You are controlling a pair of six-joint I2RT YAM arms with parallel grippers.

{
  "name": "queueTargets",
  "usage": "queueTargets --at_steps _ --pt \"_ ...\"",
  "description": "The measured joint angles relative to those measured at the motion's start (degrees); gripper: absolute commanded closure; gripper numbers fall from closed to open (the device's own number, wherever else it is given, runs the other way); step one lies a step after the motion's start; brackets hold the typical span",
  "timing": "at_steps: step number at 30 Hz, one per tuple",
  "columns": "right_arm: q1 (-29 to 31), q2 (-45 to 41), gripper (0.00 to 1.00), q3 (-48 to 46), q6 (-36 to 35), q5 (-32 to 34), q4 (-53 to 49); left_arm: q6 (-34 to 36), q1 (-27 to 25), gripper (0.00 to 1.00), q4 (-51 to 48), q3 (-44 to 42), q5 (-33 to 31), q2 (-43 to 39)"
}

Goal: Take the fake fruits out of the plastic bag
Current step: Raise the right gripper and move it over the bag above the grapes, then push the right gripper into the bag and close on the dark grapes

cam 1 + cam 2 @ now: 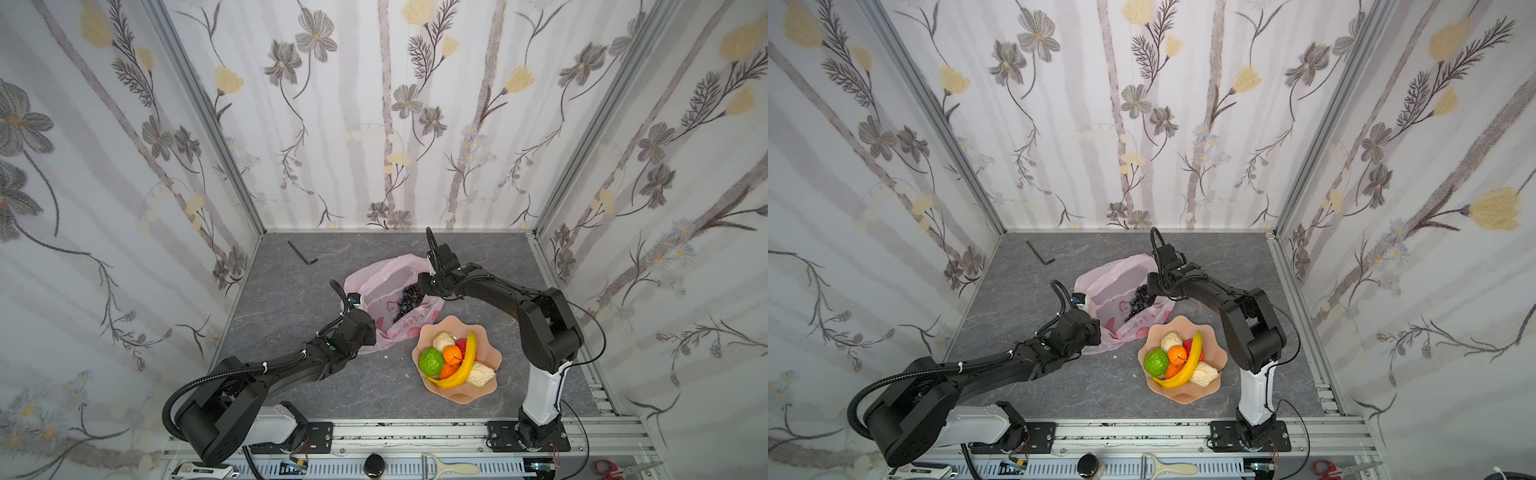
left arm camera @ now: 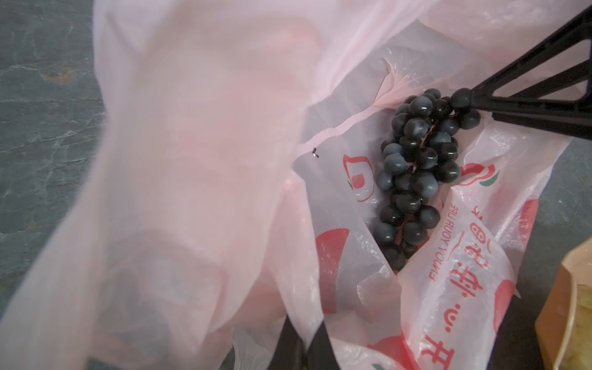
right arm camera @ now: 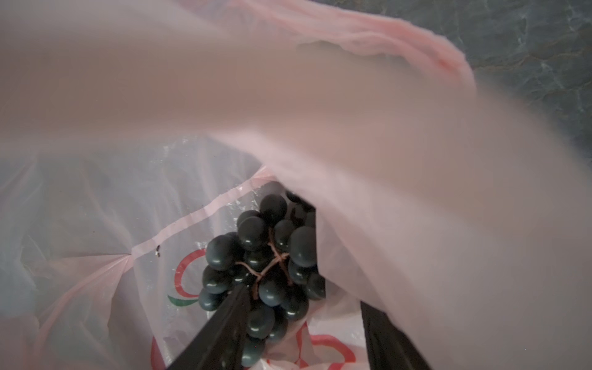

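Nearest, the peach-coloured scalloped plastic dish point(image 1: 459, 397) carries the yellow toy banana point(image 1: 463, 365), the green lumpy ball point(image 1: 431, 361) and other glossy orange, red and beige pieces. Just beyond it, the left gripper point(image 2: 304, 333) is pinched tight on the near edge of the thin translucent pale-pink plastic bag point(image 1: 376, 278).

The film looks weightless, crinkly and clingy, so it would probably ride up with anything dragged across it. On the bag's floor lies the dark purple toy grape bunch point(image 2: 413, 173), apparently the last fruit to come out. It looks light. Its beads are hard, smooth and likely slippery, hung on thin brown stalks, so the bunch will probably flop. The best hold is probably across its thick upper end, where the stalks cross, not on a single bead.

The right gripper point(image 3: 302, 298) reaches in from the right side. Its jaws are apart and straddle that end, one finger touching the beads, nothing grasped.

In both top views the left fingertips sit hidden under their own wrist. Blurred film covers much of each wrist view and masks part of the right gripper's other finger. I cannot tell whether a fold lies between that finger and the grapes, or whether another piece hides beneath the folds.
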Motion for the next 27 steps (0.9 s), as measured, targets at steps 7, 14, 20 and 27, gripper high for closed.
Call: queueTargets --at_steps 7,14,20,27 --pt "-3.3 -1.5 0.37 -4.8 -0.1 -2.3 3.2 -0.8 -0.1 1.0 0.0 1.0 0.0 1.7" --pt "-7.8 -2.8 0.4 -10.6 1.8 -6.6 8.4 -0.9 -0.1 1.0 0.0 1.4 0.1 2.8" --pt "-8.7 -5.4 0.37 -13.3 3.5 -8.3 12.7 -1.1 -0.1 1.0 0.0 2.3 0.2 4.6" --pt "-3.7 -9.4 0.35 -10.7 4.2 -4.5 13.2 -1.5 -0.2 1.0 0.0 3.6 0.7 5.9"
